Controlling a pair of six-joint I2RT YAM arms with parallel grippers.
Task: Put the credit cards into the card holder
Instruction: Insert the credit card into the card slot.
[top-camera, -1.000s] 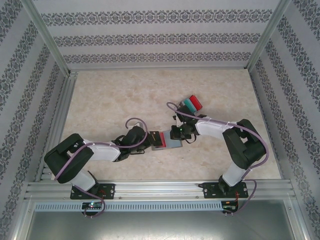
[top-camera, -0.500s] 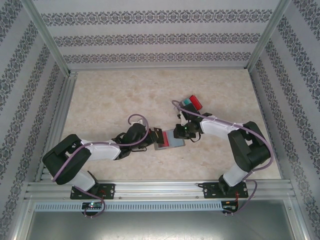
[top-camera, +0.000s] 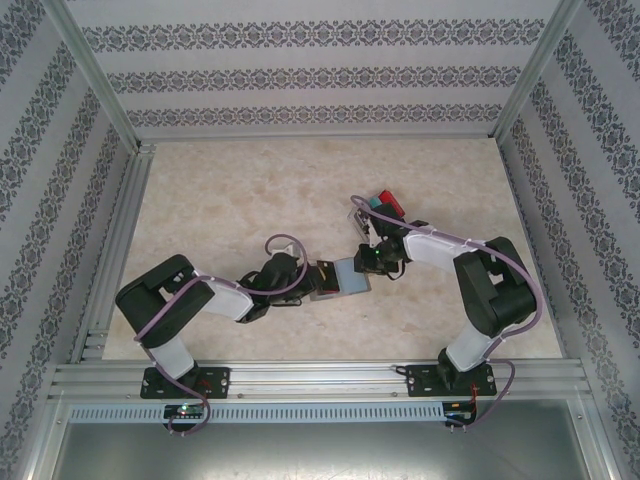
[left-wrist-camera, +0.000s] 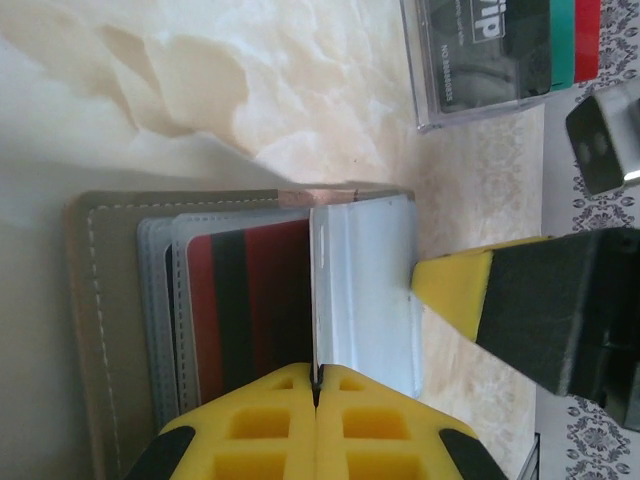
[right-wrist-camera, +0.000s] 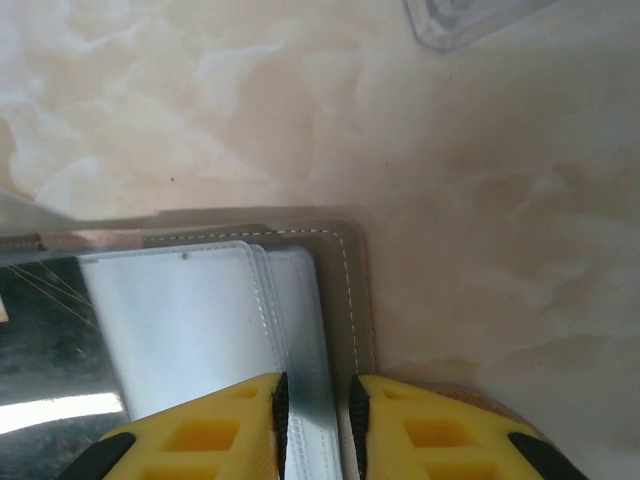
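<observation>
The card holder (top-camera: 343, 279) lies open on the table between the two arms. In the left wrist view its grey cover (left-wrist-camera: 108, 330) carries clear sleeves, and a red credit card with a black stripe (left-wrist-camera: 250, 310) sits in one. My left gripper (left-wrist-camera: 318, 388) is shut on a clear sleeve leaf (left-wrist-camera: 365, 290) that stands on edge. My right gripper (right-wrist-camera: 315, 420) is open, its fingers astride the sleeve edges at the holder's other panel (right-wrist-camera: 180, 320). More credit cards (top-camera: 385, 206), red, teal and dark, are stacked behind the right gripper.
The card stack rests in a clear case (left-wrist-camera: 495, 55), whose corner (right-wrist-camera: 470, 20) shows ahead of the right wrist. A metal frame (top-camera: 120, 250) and patterned walls enclose the marble-look table (top-camera: 230, 190). The right finger (left-wrist-camera: 545, 300) hangs close beside the held leaf.
The right gripper's jaws have parted and it has drawn back a little to the right. The left arm has pushed right, and the holder has shifted slightly with it.
</observation>
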